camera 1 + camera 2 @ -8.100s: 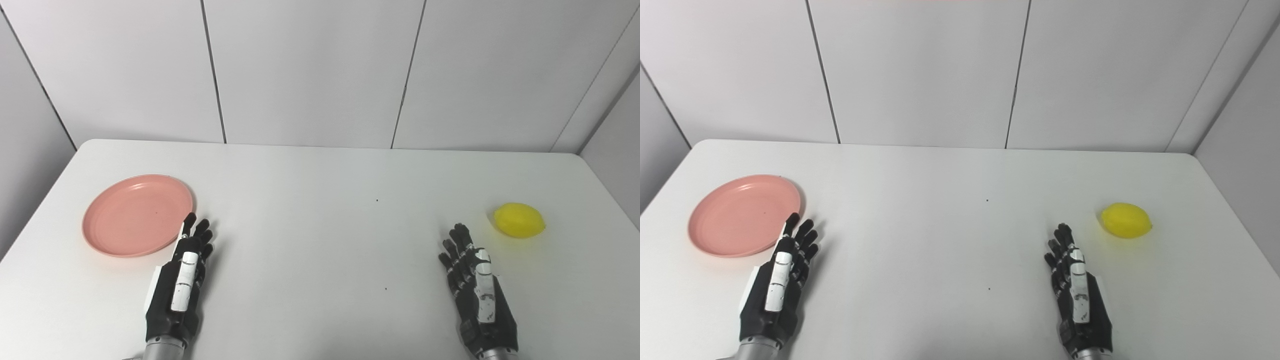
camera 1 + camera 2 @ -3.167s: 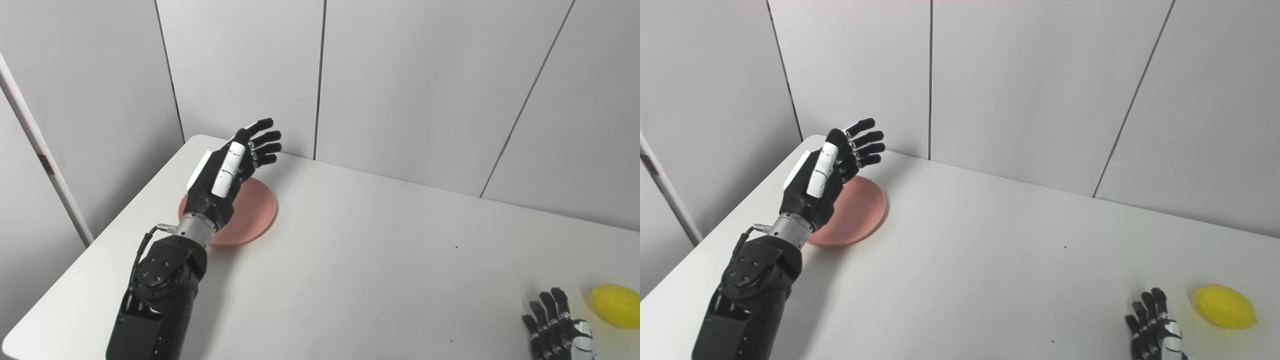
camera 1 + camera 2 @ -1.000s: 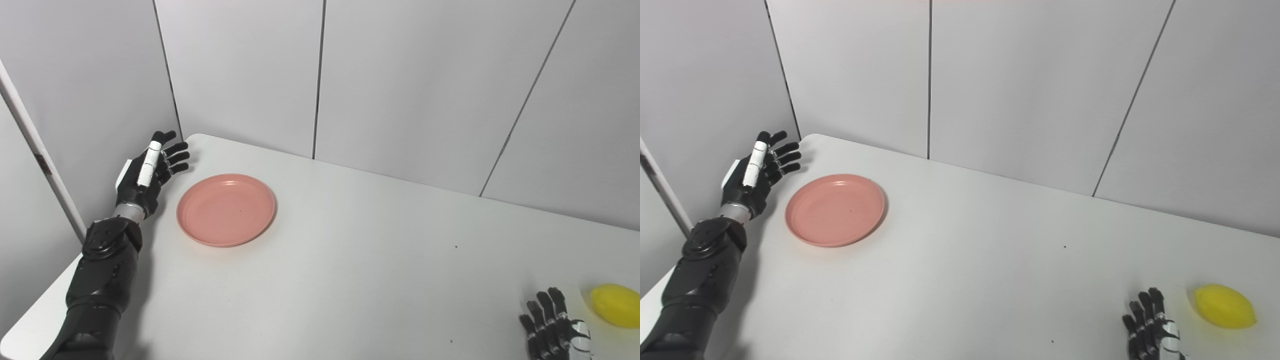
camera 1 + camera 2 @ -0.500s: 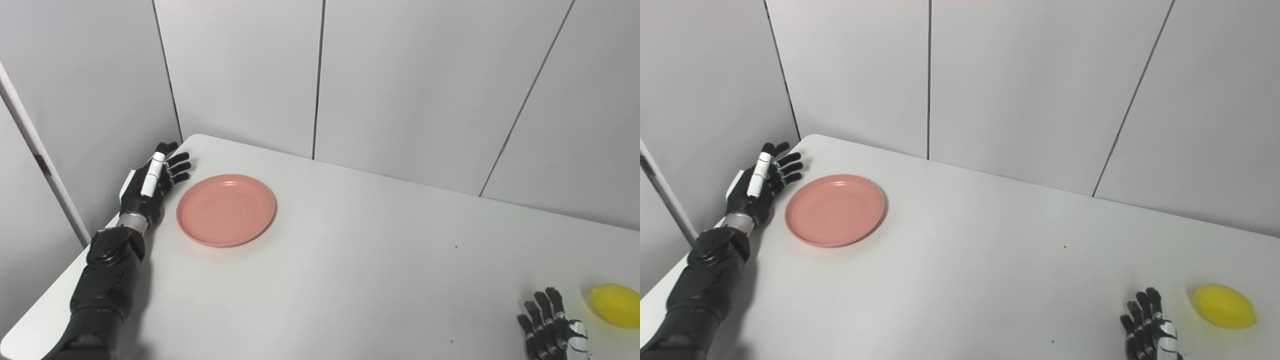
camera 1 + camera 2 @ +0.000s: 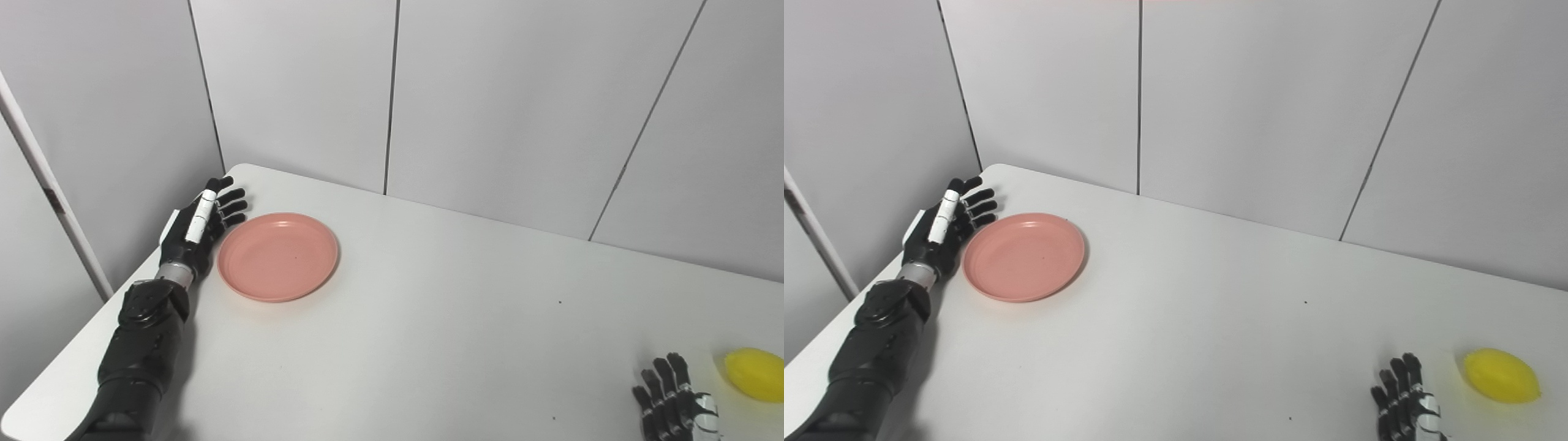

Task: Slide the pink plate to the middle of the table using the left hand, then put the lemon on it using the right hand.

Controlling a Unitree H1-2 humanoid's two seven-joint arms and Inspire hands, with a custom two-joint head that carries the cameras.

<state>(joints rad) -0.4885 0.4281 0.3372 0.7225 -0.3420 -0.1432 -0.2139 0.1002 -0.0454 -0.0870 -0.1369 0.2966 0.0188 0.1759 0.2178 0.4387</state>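
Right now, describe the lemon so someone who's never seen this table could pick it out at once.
Start at the white table and follow its near edge to the right end. There, just right of the right robot hand, lies the lemon: small, bright yellow and oval, unlike the flat pink plate far left.

Plate far left on table, lemon far right

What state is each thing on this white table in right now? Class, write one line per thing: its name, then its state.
Round pink plastic plate: flat, right way up, empty, near the table's left edge.
Yellow lemon: lying on the table at the right, not held.
Left robot hand: open, fingers apart, at the plate's left rim.
Right robot hand: open, beside the lemon, apart from it.
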